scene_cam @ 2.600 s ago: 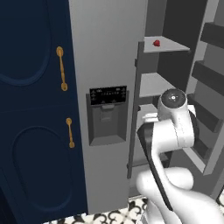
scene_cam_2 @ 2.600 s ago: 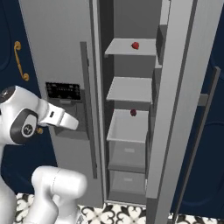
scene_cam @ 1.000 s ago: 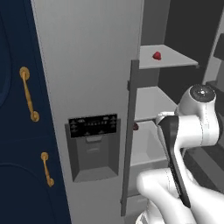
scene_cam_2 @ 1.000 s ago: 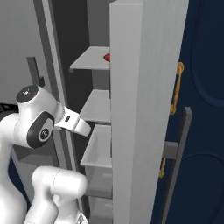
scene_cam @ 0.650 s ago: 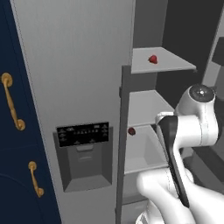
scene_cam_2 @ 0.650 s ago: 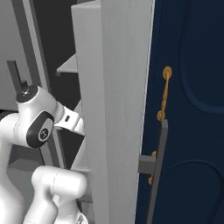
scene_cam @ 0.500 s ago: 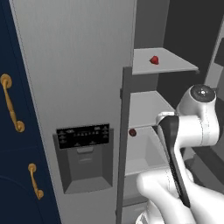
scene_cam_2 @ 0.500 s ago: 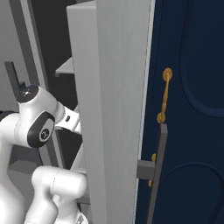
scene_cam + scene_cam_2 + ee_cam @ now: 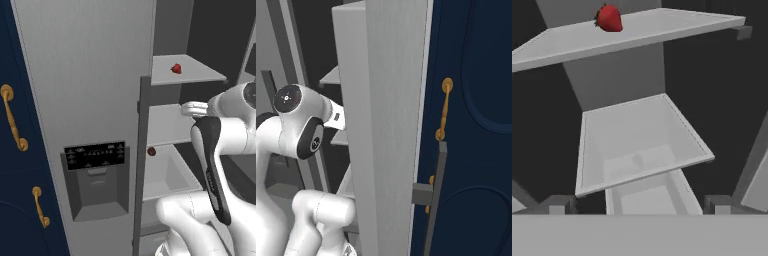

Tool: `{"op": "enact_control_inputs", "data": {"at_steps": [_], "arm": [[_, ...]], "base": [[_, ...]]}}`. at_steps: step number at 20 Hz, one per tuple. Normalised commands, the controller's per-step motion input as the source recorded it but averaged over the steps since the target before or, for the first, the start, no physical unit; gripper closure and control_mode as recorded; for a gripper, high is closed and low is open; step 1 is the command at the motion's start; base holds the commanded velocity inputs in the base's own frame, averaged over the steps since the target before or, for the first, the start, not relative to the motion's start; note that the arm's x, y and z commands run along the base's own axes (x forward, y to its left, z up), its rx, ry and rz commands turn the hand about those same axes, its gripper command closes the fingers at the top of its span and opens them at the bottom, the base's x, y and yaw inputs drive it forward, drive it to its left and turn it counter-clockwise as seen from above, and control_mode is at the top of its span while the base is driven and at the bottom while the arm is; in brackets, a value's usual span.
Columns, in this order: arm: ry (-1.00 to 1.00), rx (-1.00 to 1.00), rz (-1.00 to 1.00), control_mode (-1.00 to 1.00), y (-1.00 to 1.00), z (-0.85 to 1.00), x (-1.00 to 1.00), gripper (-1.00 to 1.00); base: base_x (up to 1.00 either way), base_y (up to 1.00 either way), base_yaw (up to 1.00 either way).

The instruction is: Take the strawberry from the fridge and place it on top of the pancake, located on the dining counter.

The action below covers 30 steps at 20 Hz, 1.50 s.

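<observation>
A: Claw state: two small dark tips at the bottom corners of the hand view, wide apart, nothing between them. Logged as released and empty.

B: And the target?

A: Tiny red roundish strawberry sits on the upper light grey inner shelf of the tall grey two-door fridge, near that shelf's middle. In the left base view the strawberry lies on the same shelf, above and beyond the arm's wrist.

B: Progress?

A: Early, by my reading. Fridge door open, berry untouched, no grasp yet. Left to do: reach, grip, withdraw, travel to the dining bench, set it on the pancake.

B: Anything else on the shelves?

A: One small dark red object lower down, at the edge of the closed door with the black dispenser panel. Too small to identify. Below the berry's shelf the hand view shows a light grey open bin.

B: Arm pose?

A: White arm folded, elbow high, forearm pointing into the open compartment. Hand level with the shelf under the berry, looking downward. Navy cabinet with gold handles stands to the left.
</observation>
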Motion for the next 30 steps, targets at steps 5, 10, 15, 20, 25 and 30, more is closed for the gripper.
{"op": "enact_control_inputs", "data": {"at_steps": [5,10,15,20,25,30], "arm": [[-0.11,-0.02,0.00,-1.00,0.09,0.84,0.38,-1.00],[-0.13,0.00,0.00,-1.00,-0.06,0.48,0.40,-1.00],[-0.03,0.00,0.00,-1.00,-0.04,0.12,0.39,-1.00],[0.05,0.00,0.00,-1.00,0.00,0.08,0.53,-1.00],[0.18,-0.08,0.02,-1.00,-0.02,0.00,0.69,-1.00],[0.00,0.00,0.18,-1.00,-0.20,0.01,0.53,-1.00]], "base": [[0.00,0.00,0.00],[0.00,0.00,0.00],[0.00,0.00,0.00],[0.00,0.00,0.00],[0.00,0.00,0.00],[0.00,0.00,0.00]]}}
